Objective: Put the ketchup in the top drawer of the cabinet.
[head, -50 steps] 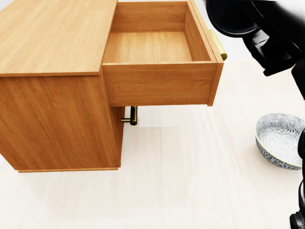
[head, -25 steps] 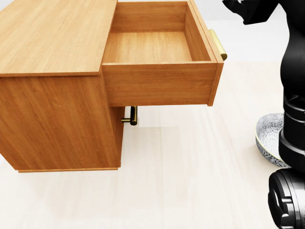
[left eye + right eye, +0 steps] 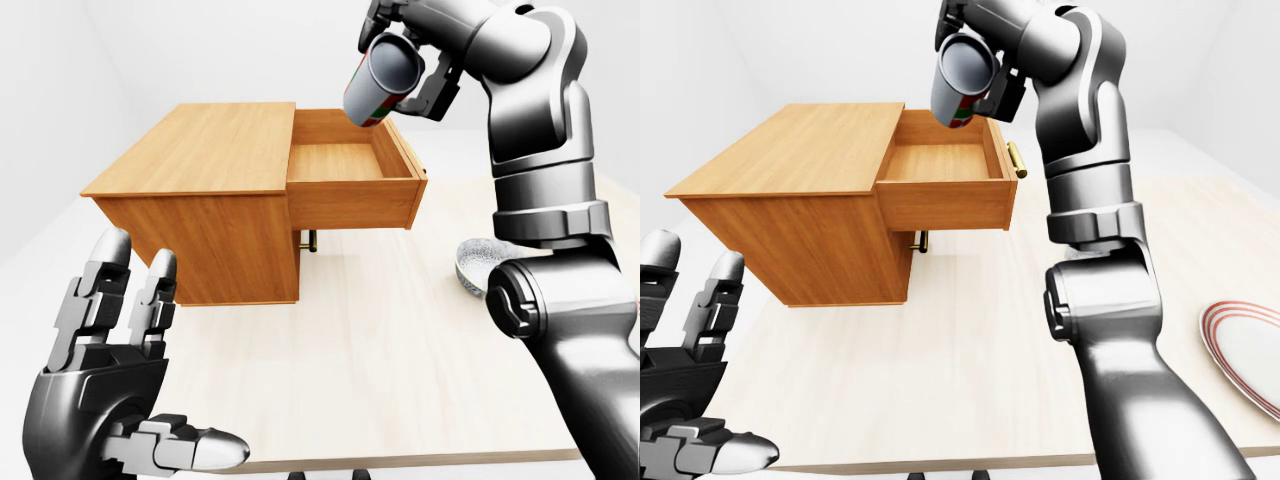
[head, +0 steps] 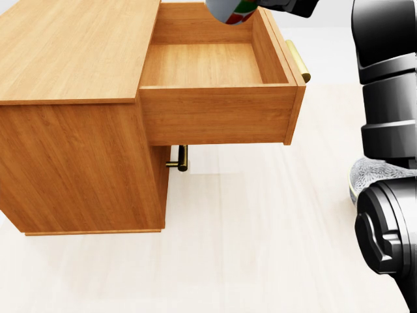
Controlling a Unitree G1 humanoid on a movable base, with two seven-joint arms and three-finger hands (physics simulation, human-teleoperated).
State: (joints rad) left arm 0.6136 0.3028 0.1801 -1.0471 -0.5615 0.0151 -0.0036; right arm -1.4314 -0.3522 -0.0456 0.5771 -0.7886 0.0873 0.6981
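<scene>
R robot hand (image 3: 400, 55), 1 ketchup (image 3: 378, 78), 1 open drawer (image 3: 345, 165)

I see a pale wood counter (image 4: 260, 248) filling the lower part of my head view. Near its right edge sits a patterned grey-and-white bowl (image 3: 478, 262), mostly hidden. In my right-eye view a white plate with red rim rings (image 3: 1245, 350) lies at the far right, cut off by the frame. Behind it all are plain white walls (image 3: 200, 50).

The right arm hides most of the patterned bowl (image 4: 368, 171); the plate (image 3: 1250, 350) is cut off.
</scene>
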